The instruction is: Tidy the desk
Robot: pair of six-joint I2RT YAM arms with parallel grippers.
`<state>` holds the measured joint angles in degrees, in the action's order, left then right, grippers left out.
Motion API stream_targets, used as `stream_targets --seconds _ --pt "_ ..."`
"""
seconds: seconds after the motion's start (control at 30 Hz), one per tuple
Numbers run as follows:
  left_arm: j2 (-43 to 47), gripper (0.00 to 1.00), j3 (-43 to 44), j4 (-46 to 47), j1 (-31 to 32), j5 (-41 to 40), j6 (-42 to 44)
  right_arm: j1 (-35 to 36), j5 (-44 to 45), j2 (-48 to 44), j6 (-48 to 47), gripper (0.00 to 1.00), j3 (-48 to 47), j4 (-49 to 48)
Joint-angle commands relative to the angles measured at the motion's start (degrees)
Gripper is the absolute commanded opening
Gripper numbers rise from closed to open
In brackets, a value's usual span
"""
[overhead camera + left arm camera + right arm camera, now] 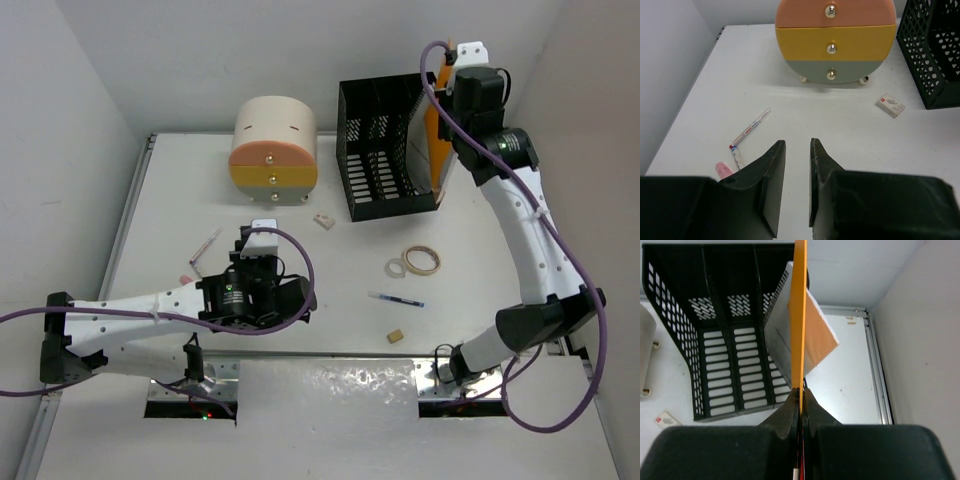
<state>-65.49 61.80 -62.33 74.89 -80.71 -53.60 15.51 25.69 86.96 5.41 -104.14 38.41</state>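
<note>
The white desk [480,230] carries scattered stationery. My left gripper [262,232] hovers well above the desk's left middle, pointing at the round drawer unit [274,150]. In the left wrist view it [797,150] is open with a narrow gap and holds nothing. My right gripper [447,72] is raised at the back right, shut on a thin orange folder [432,130] that hangs upright at the right side of the black file rack [385,150]. In the right wrist view the gripper [801,390] pinches the folder [800,315] edge-on.
A grey-brown notebook [810,340] leans in the rack's right slot. A pen [207,245], pink eraser [186,277], staple box [323,221], two tape rolls [421,260], a blue pen [396,299] and a small block [396,337] lie loose. A foil strip [330,380] lines the near edge.
</note>
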Motion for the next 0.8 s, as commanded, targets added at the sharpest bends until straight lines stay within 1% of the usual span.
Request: stream_targets --seconds 0.0,0.07,0.2,0.4,0.57,0.63,0.77 --pt "0.4 0.19 -0.1 0.9 -1.0 0.1 0.5 -2.0 -2.8 1.2 -2.7 0.00 -4.8 -7.3" --pt "0.3 0.19 -0.1 0.8 -1.2 0.3 0.5 -3.8 -4.9 2.7 -2.2 0.00 -5.1 -7.8" --pt "0.1 0.19 0.0 1.0 -1.5 0.9 0.7 -6.3 -12.1 3.9 -0.8 0.00 -4.4 -11.1" --pt "-0.4 0.19 0.0 1.6 -2.3 1.5 0.9 -7.8 -16.8 6.1 0.1 0.00 -3.8 -13.4" --pt "-0.5 0.19 -0.2 1.8 -2.9 2.0 1.0 -8.3 -20.3 6.0 0.7 0.00 -0.6 -16.8" --pt "-0.6 0.18 -0.2 1.8 -3.1 2.1 1.0 -8.7 -20.8 7.3 1.2 0.00 -2.2 -15.9" --pt "-0.8 0.18 -0.3 1.9 -3.4 2.4 1.0 -8.7 -20.7 9.2 1.9 0.00 -5.1 -11.2"
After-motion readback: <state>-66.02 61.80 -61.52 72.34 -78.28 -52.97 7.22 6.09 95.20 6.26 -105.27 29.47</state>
